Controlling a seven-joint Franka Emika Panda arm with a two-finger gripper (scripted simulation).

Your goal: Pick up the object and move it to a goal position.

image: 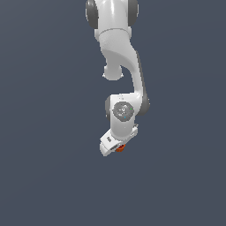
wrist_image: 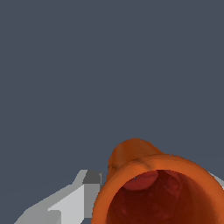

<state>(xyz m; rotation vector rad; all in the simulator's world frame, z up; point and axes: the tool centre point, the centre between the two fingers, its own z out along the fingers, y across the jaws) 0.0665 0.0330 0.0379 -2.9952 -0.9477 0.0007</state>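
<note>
The object [wrist_image: 157, 192] is a small orange-red tapered cup with a thicker rim band. It fills the near part of the wrist view, its open mouth toward the camera. My gripper [wrist_image: 153, 178] is shut on it: one white finger [wrist_image: 81, 197] presses one side and a sliver of the other finger [wrist_image: 217, 178] shows at the opposite side. In the exterior view only a small orange piece of the object [image: 120, 148] peeks out under the tilted white gripper [image: 117, 148]; the hand hides the rest.
The white arm [image: 121, 53] reaches down from the top of the exterior view. Around it there is only a plain dark grey-blue surface [image: 44, 176], with no marker or other object visible.
</note>
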